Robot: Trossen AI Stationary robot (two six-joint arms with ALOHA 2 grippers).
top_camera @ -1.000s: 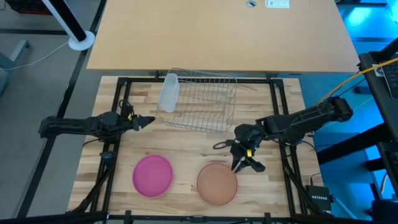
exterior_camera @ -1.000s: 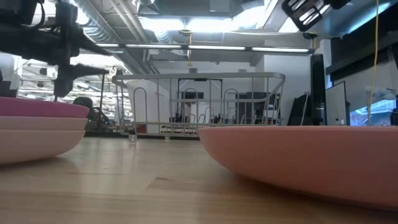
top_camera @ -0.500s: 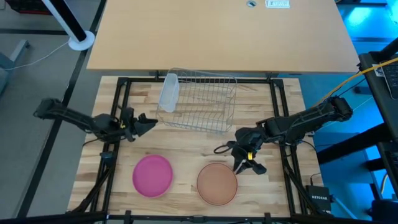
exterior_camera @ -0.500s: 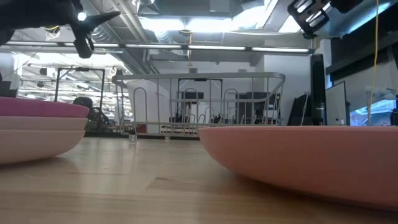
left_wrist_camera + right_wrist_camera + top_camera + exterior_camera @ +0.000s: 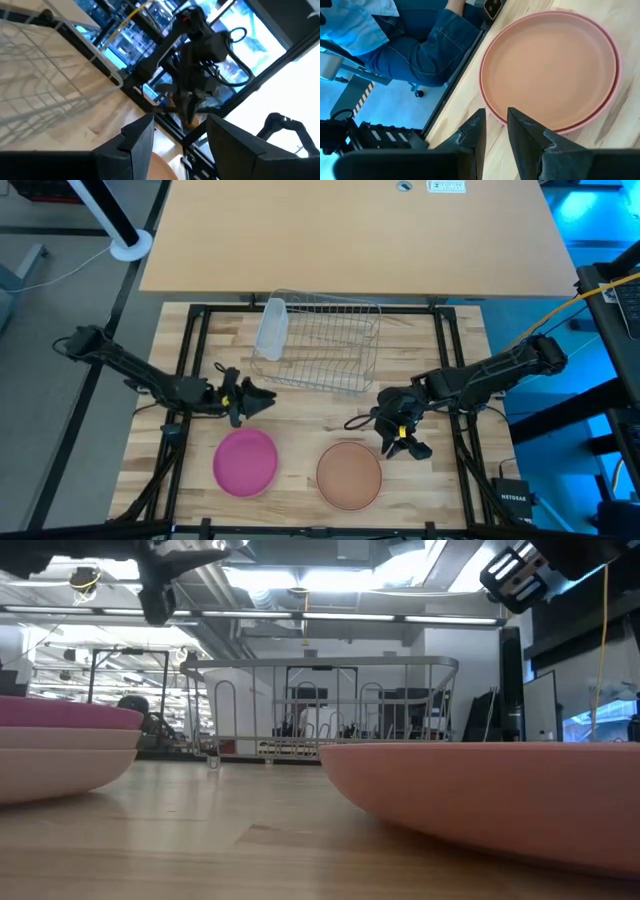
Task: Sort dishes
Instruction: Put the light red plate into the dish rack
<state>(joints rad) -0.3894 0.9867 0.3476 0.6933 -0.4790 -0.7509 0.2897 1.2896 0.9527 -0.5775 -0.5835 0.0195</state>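
Observation:
A magenta plate (image 5: 246, 461) lies at the near left of the table. In the low view it (image 5: 60, 712) rests on top of a pale peach-pink plate (image 5: 55, 765). A tan-brown plate (image 5: 349, 474) lies flat to its right and also shows in the right wrist view (image 5: 550, 70). My left gripper (image 5: 264, 396) hovers open just beyond the magenta plate's far edge, touching nothing. My right gripper (image 5: 405, 442) hovers above the tan plate's far right rim, its fingers (image 5: 479, 125) a narrow gap apart and empty.
A silver wire rack (image 5: 325, 340) stands at the far middle of the table, with a translucent utensil holder lying at its left end. Black frame rails (image 5: 190, 360) run along both table sides. A seated person's leg (image 5: 435, 45) shows beyond the near edge.
My left gripper has gone toward the table's right and near edges, from beside the left rail to just beyond the magenta plate. My right gripper has shifted slightly above the tan plate's rim. The plates have not moved.

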